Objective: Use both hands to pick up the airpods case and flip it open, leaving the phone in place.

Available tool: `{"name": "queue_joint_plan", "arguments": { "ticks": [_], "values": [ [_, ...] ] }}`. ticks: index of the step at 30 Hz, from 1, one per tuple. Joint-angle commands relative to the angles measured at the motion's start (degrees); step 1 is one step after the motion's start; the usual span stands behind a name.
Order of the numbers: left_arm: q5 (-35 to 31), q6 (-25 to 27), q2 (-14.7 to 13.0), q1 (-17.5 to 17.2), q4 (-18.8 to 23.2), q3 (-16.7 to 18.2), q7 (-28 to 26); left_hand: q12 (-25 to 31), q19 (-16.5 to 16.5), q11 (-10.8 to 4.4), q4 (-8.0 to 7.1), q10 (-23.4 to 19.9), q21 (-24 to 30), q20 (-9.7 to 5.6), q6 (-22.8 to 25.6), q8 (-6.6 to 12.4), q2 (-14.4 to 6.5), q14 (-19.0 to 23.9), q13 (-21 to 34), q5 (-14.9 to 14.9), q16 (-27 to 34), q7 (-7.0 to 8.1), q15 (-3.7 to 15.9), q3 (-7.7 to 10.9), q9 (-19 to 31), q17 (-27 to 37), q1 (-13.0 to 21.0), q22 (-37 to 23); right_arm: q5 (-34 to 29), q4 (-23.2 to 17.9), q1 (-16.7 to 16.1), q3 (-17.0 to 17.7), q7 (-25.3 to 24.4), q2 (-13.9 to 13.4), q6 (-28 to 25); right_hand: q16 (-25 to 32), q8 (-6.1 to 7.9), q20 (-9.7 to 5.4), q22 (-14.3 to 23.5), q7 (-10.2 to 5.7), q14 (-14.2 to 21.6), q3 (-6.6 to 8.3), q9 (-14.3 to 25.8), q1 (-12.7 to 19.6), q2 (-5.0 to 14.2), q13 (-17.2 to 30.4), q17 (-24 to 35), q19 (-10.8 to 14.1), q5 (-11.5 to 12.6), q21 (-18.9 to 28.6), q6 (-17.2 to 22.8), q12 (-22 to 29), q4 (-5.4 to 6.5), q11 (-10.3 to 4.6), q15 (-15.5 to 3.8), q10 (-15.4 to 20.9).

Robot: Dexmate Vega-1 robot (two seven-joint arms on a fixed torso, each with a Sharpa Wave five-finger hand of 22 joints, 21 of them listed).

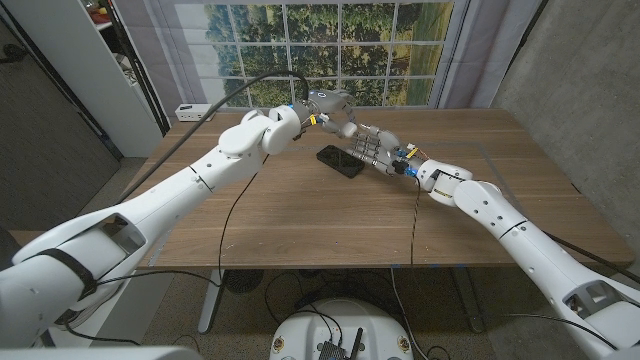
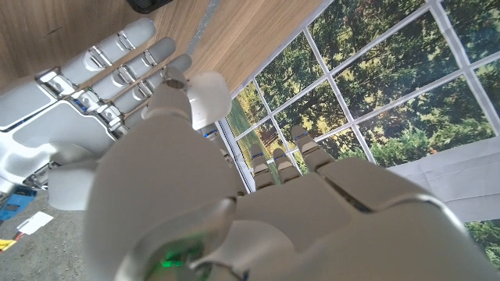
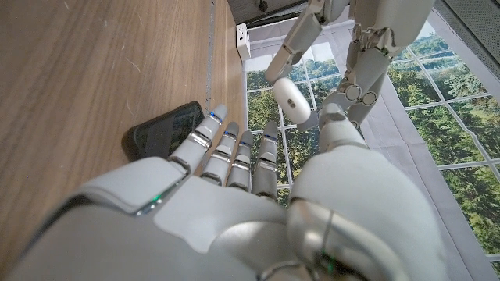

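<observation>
Left hand [image 3: 344, 47] pinches the small white rounded airpods case [image 3: 293, 100] above the wooden surface [image 1: 330, 215]; right hand [image 3: 234, 168] spread alongside, holding nothing. Risk: thin pinch slips, case drops onto black phone [image 1: 340, 160].

- No text, label, brand, number or sign could be read in any of the three views.
- The airpods case [image 3: 294, 101] showed a plain white shell with no marking.
- The phone [image 1: 341, 160] lay with a dark, blank face; nothing legible stood on it.
- The white casings of the left hand [image 1: 335, 104] and right hand [image 1: 375, 150] bore no legible lettering; small blue and yellow tags near the right wrist were too small to make out.
- The white power strip [image 1: 190, 113] at the far edge of the worktop [image 1: 300, 220] showed no readable print.
</observation>
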State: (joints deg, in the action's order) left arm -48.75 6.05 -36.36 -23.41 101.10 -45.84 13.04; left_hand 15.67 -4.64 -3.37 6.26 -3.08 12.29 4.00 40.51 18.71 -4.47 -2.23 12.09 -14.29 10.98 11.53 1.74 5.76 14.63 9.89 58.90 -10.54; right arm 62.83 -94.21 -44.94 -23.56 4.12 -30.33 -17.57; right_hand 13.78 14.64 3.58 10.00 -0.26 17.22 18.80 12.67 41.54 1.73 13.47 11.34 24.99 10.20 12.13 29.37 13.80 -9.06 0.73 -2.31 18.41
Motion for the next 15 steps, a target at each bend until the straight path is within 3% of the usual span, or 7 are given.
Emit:
{"name": "queue_joint_plan", "arguments": {
  "ticks": [1,15],
  "values": [
    [0.64,-0.13,0.41,0.39,-1.27,-0.48,-1.16,-0.08,-0.65,-0.13,0.04,-0.58,0.1,-0.08,10.37,4.09,-0.95,0.41,0.09,0.17,-0.27,-6.86,1.52,-0.43,6.27,0.1,0.17,-0.27,0.19,1.27,1.53,-1.12,-0.4,2.02,-0.65,0.53,0.03,-0.04,0.17,-0.1,0.98,-0.23,0.13,0.69,-0.41,0.16,0.2,0.5,0.24,0.23,0.58,0.56,-0.09,0.02,-1.54,0.88],
    [1.76,-0.64,1.15,1.36,-3.22,-1.07,-2.06,-0.14,-0.9,-0.16,-0.03,-1.04,0.14,-0.07,11.02,4.07,-1.1,0.74,0.08,0.26,-0.26,-6.98,1.39,-0.95,6.33,0.1,0.18,-0.3,0.38,3.05,3.2,-1.83,-1.12,3.38,-2.33,1.32,0.82,-0.35,0.19,0.05,3.05,0.22,0.5,2.6,0.23,0.52,0.46,1.8,0.47,0.44,2.68,1.21,-0.37,-0.28,-2.27,2.99]
  ]
}}
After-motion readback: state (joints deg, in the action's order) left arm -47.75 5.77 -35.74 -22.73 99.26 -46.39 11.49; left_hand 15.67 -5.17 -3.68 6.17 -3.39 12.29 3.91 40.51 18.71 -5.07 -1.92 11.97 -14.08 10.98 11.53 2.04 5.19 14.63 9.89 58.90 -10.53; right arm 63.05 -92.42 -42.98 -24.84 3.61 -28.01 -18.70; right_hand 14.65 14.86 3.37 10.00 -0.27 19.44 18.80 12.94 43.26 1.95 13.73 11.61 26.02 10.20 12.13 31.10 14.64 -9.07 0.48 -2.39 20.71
